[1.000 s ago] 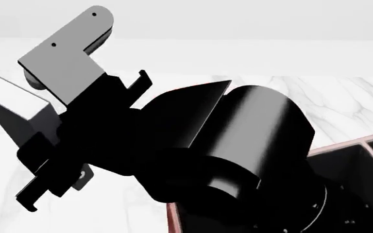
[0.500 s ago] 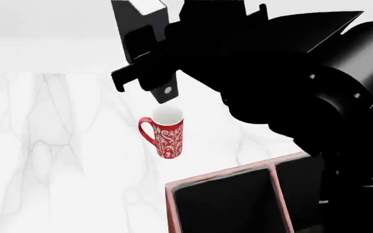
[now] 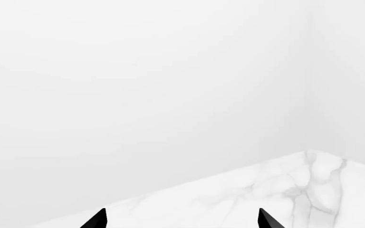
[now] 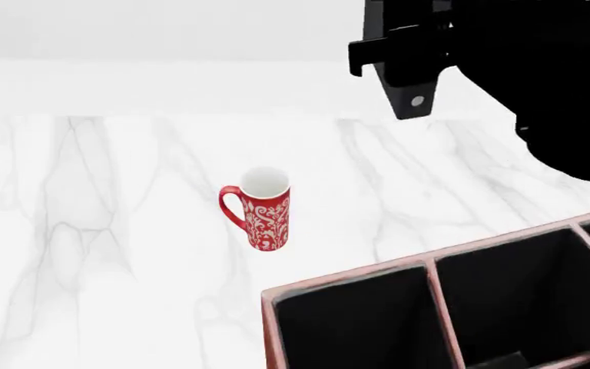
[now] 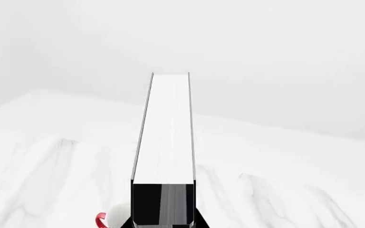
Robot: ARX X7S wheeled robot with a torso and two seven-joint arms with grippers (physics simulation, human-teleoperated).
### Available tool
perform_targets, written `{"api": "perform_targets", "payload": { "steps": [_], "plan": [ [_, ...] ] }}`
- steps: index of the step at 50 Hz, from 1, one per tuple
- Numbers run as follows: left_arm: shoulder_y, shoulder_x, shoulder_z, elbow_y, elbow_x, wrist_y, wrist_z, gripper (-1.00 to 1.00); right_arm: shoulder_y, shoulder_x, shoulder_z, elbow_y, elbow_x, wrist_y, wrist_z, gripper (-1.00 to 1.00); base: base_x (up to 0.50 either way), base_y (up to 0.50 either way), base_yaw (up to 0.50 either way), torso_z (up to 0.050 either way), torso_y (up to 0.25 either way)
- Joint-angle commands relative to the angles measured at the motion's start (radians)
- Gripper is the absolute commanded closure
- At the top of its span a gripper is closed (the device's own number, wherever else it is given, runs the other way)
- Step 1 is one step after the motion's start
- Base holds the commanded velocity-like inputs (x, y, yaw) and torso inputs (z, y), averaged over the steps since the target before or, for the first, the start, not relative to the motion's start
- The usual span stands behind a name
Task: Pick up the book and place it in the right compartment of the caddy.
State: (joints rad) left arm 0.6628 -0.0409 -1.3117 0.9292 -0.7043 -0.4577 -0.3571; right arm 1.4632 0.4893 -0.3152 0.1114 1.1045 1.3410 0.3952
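My right gripper (image 5: 163,224) is shut on the book (image 5: 167,133), a thick black hardback seen edge-on, white page edges facing the camera. In the head view the right gripper (image 4: 406,69) is high at the upper right, above the marble table and beyond the caddy; the book shows there as a dark grey block sticking out below the black fingers. The caddy (image 4: 349,281), reddish-brown with pale pink rims, black lining and dividers, stands at the lower right. My left gripper (image 3: 181,221) is open and empty, with only its two black fingertips (image 3: 97,220) showing over the table.
A red-and-white patterned mug (image 4: 261,207) stands upright on the marble table (image 4: 90,231), behind the caddy's far-left corner; its handle shows in the right wrist view (image 5: 100,219). A plain white wall runs behind the table.
The right arm with the book has swung from the left and middle of the head view to the upper right, uncovering the mug and more of the caddy.
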Motion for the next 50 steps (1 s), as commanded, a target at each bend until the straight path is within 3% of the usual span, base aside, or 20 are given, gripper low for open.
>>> {"api": "perform_targets", "payload": {
  "steps": [1, 26, 35, 50],
  "plan": [
    [0.003, -0.001, 0.001, 0.002, -0.002, 0.000, -0.003, -1.00, -0.013, 0.085, 0.100, -0.026, -0.004, 0.011, 0.060, 1.00, 0.00, 0.00, 0.00, 0.000, 0.000],
    [-0.002, -0.008, 0.027, 0.005, 0.010, -0.003, -0.009, -1.00, -0.116, 0.235, 0.234, -0.086, 0.051, 0.027, 0.158, 1.00, 0.00, 0.00, 0.00, 0.000, 0.002],
    [-0.002, -0.009, 0.029, 0.003, 0.010, 0.001, -0.008, -1.00, -0.142, 0.257, 0.317, -0.116, 0.100, 0.075, 0.288, 1.00, 0.00, 0.00, 0.00, 0.000, 0.001],
    [-0.005, -0.007, 0.016, 0.008, -0.012, 0.008, -0.017, -1.00, -0.249, 0.334, 0.367, -0.127, 0.087, 0.061, 0.360, 1.00, 0.00, 0.00, 0.00, 0.001, 0.001]
  ]
}}
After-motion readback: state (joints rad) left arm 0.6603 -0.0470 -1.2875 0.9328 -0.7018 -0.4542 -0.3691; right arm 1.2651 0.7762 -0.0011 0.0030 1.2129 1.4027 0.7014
